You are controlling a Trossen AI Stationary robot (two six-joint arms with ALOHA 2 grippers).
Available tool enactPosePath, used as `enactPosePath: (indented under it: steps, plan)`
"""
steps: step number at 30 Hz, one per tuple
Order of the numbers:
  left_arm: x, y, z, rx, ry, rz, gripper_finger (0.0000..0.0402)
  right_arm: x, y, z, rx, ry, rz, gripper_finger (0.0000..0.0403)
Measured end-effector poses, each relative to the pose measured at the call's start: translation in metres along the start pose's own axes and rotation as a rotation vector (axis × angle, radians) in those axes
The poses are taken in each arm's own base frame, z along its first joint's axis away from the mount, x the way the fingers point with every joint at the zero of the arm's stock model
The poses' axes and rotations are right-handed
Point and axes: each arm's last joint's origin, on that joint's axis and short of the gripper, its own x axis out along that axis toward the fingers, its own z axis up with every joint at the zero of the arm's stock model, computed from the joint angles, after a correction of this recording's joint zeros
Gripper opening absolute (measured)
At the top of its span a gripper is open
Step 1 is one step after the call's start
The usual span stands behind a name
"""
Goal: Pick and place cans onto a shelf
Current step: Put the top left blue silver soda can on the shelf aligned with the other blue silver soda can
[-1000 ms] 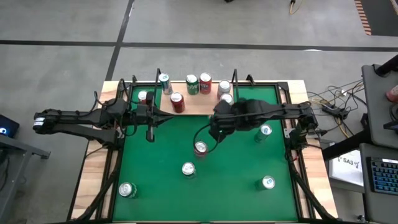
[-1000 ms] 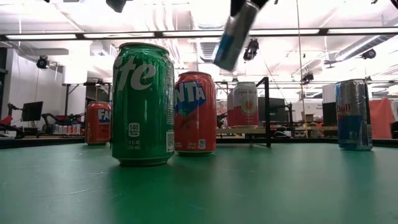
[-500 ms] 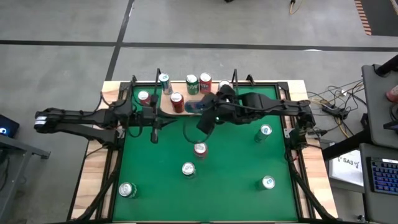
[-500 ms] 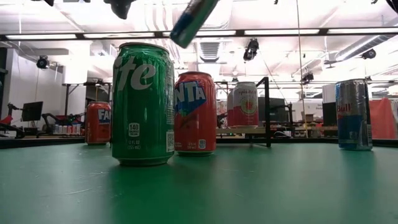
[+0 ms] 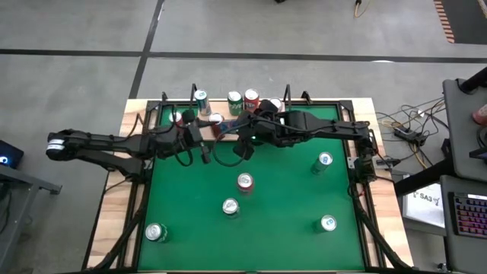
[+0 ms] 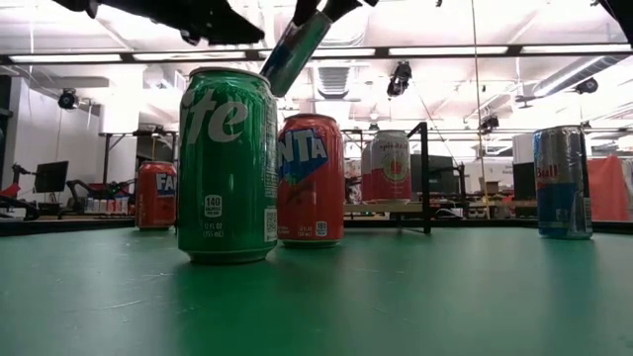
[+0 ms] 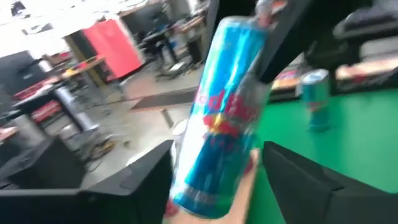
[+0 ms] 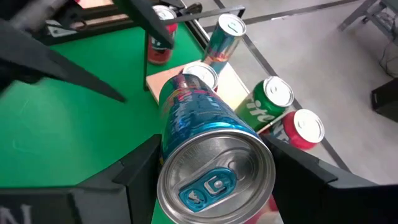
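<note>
My right gripper (image 8: pixel 214 171) is shut on a slim blue can (image 8: pixel 205 143), held tilted in the air at the near edge of the shelf (image 8: pixel 163 81). The can's silver top faces the right wrist camera. My left gripper (image 7: pixel 214 183) comes level from the table's left and is open, its fingers on either side of the can's lower end (image 7: pixel 199 193). In the high view the two grippers meet near the can (image 5: pixel 233 124). Several cans stand upright on the shelf, among them a green one (image 8: pixel 268 102) and a red one (image 8: pixel 301 130). My right gripper pinches the blue can's body just below its top end (image 8: pixel 186 155) between its two fingers (image 8: pixel 134 171), which lie across the can. The can is lifted clear and tilted, its bottom end pointing toward the left arm. My left gripper stands around the can's lower end; whether its fingers touch it I cannot tell.
More cans stand upright on the green table (image 5: pixel 289 198): a red one (image 5: pixel 244 181), a silver-topped one (image 5: pixel 230 205), a green one (image 5: pixel 155 231) and two at the right (image 5: pixel 325 160) (image 5: pixel 327 222). Black wire uprights (image 6: pixel 425 178) stand at the shelf's ends.
My right gripper has carried the blue can toward the table's left and far edges, up to the shelf, and the can has tipped further over. My left gripper has moved toward the table's right, up to the can's lower end.
</note>
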Motion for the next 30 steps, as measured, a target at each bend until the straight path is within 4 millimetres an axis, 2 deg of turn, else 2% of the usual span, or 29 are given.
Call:
enactPosePath:
  steps: [6, 30]
  plan:
    - [0.013, -0.007, -0.005, 0.036, 0.011, 0.004, 0.0260, 0.003, 0.001, 0.002, 0.007, -0.017, 0.005, 0.0231]
    - [0.050, -0.027, -0.018, 0.067, -0.044, 0.045, 0.0256, 0.004, 0.002, 0.001, -0.022, 0.000, 0.023, 0.0231]
